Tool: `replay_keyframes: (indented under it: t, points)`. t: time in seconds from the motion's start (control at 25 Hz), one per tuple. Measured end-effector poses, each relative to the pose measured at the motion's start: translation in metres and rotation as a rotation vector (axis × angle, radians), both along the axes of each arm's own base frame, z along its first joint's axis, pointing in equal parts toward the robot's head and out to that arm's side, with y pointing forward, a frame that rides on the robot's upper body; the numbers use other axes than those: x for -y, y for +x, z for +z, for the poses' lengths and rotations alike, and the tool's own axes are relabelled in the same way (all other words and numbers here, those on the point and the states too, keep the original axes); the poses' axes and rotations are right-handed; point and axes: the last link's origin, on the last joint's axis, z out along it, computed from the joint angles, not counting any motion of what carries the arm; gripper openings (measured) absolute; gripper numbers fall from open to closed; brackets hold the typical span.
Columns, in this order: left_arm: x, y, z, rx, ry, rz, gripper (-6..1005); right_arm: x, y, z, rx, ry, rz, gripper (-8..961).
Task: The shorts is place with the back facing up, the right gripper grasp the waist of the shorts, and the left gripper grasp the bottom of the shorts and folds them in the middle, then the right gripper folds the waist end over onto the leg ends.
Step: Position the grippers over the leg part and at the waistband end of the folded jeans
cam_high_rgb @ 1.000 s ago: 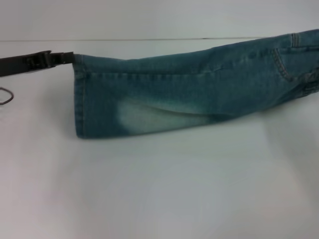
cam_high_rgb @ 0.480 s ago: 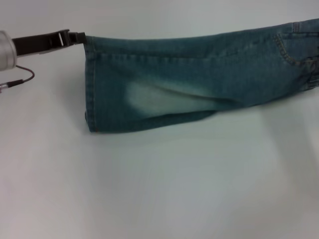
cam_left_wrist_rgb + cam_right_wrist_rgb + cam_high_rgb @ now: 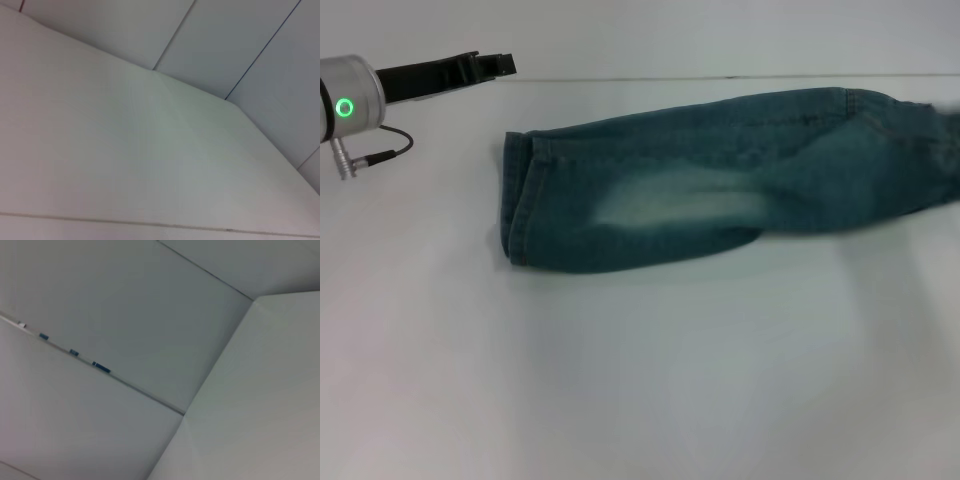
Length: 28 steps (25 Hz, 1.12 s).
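Shorts [image 3: 720, 180] lie folded lengthwise, hems toward the left gripper [image 3: 500, 64], whose jaw state is unclear.

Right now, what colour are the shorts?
Faded blue-green shorts with a pale bleached patch, clearest in the head view.

Bare white lab table [image 3: 640, 380], panelled walls [image 3: 125, 315]

A plain white tabletop [image 3: 640, 380] fills most of the head view, crossed by a thin dark seam with more white tabletop beyond it. The left wrist view shows pale wall panels [image 3: 240, 45] divided by thin dark lines. In the right wrist view, small blue marks [image 3: 100, 367] sit along one panel seam.
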Motion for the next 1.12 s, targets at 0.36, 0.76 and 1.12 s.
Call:
replay_keyframes:
  t: [0.36,0.76,1.12]
  points:
    - [0.014,0.006,-0.012,0.008,-0.048,-0.082,633,0.007,-0.002,0.010,0.236,-0.075,0.108,565]
    - [0.041,0.019,-0.032,0.093,-0.128,-0.228,844,0.050,0.038,-0.008,0.338,-0.175,0.029,900]
    - [0.049,0.022,-0.053,0.095,-0.180,-0.237,903,0.069,0.063,-0.010,0.303,-0.212,-0.079,910]
